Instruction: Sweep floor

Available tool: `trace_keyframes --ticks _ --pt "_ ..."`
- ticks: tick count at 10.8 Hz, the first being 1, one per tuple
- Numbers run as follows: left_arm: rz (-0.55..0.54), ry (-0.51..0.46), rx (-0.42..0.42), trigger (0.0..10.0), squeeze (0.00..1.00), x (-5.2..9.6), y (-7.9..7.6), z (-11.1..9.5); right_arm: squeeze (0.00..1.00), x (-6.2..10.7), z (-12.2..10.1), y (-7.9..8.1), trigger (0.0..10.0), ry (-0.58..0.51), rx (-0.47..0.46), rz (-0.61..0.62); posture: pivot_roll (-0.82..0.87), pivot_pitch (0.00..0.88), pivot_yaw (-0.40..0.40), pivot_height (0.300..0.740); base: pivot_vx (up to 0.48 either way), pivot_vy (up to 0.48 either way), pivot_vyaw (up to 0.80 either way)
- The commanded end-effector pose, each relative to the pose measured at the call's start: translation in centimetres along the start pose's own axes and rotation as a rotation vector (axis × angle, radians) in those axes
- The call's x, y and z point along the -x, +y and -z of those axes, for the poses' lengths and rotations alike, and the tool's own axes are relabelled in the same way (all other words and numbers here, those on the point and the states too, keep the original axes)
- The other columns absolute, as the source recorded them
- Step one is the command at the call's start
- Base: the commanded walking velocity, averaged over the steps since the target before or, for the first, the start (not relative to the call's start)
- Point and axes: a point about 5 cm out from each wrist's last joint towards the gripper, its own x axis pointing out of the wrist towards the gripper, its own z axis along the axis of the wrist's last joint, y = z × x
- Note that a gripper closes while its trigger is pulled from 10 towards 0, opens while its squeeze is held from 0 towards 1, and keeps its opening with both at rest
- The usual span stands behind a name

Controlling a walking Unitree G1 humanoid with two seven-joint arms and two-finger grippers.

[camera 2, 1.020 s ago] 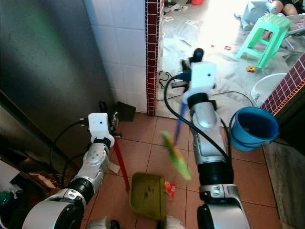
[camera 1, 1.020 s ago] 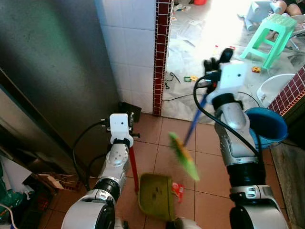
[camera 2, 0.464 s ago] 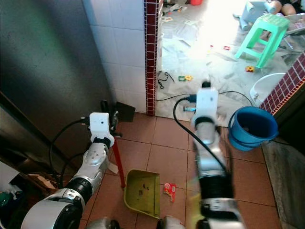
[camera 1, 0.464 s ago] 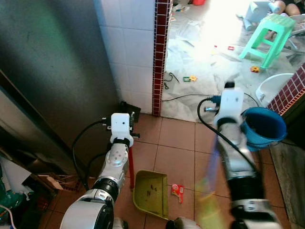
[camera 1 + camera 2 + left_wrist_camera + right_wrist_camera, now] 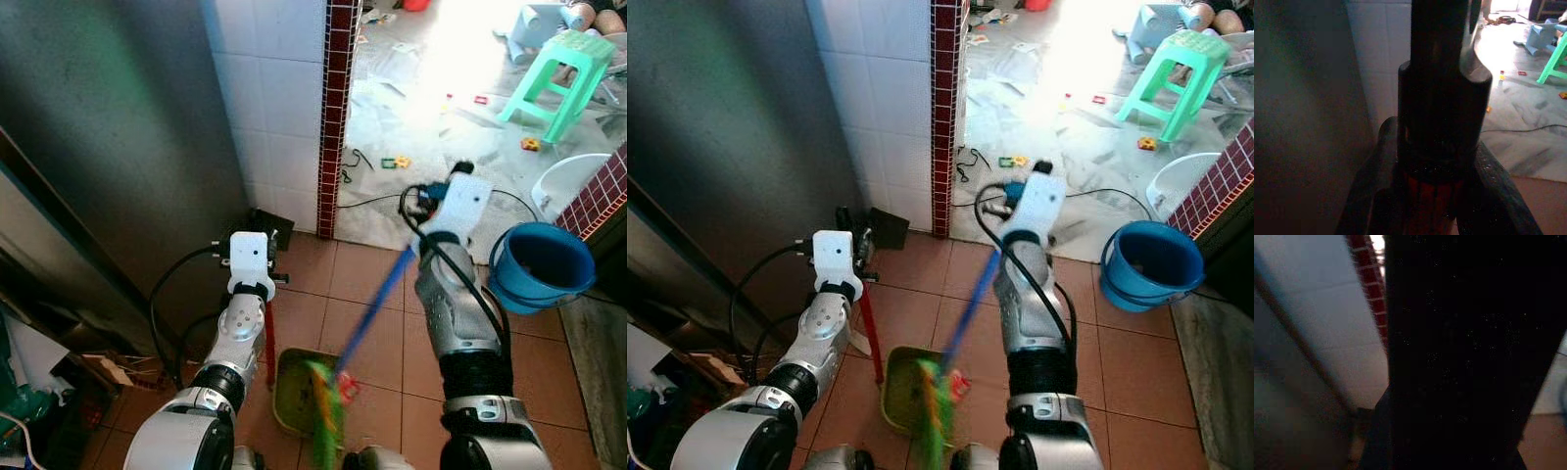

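An olive green dustpan (image 5: 294,390) sits on the terracotta tiles in front of me. Its red handle (image 5: 269,343) rises to my left gripper (image 5: 263,227), which is shut on its black top end (image 5: 1440,98). My right gripper (image 5: 439,188) is shut on the blue handle (image 5: 377,299) of a broom. The handle slants down to my left, and the blurred green bristles (image 5: 323,416) lie over the dustpan's right edge. A small red wrapper (image 5: 347,386) shows right beside the bristles.
A blue bucket (image 5: 541,264) stands on the tiles at my right, with a white basin (image 5: 573,176) behind it. A green stool (image 5: 554,73), scattered litter and a black cable (image 5: 367,201) lie on the grey floor beyond. A tiled corner with red trim (image 5: 333,117) is ahead.
My right arm has swung the broom from my right side leftwards, bringing the bristles to the dustpan and the wrapper. The left arm and dustpan handle have stayed put.
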Motion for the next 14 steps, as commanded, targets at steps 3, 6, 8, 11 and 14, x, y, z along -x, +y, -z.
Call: trace_keyframes --ticks 3,6,8,11,14 --pt "-0.002 -0.008 -0.013 10.0 0.00 -0.4 -0.3 -0.5 0.00 -0.6 -3.8 2.3 10.0 -0.137 -0.035 -0.187 -0.11 0.019 0.022 0.740 0.000 0.000 0.00" --pt "-0.016 0.007 -0.021 10.0 0.00 -0.4 -0.1 -0.3 0.00 -0.7 -7.4 1.6 10.0 -0.338 0.127 -0.234 -0.11 0.014 0.022 0.740 0.000 0.000 0.00" --pt "-0.015 0.013 -0.025 10.0 0.00 -0.3 0.0 -0.2 0.00 -0.7 -7.8 0.3 10.0 -0.395 0.246 -0.198 -0.11 0.010 0.026 0.740 0.000 0.000 0.00" --pt "-0.020 0.013 -0.027 10.0 0.00 -0.3 0.1 -0.2 0.00 0.0 -3.3 -1.1 10.0 -0.294 0.327 -0.131 -0.10 0.013 0.025 0.740 0.000 0.000 0.00" --pt "-0.037 0.021 -0.020 10.0 0.00 -0.4 0.3 -0.1 0.00 0.8 1.2 -0.2 10.0 -0.135 0.250 -0.067 -0.10 0.016 0.028 0.740 0.000 0.000 0.00"
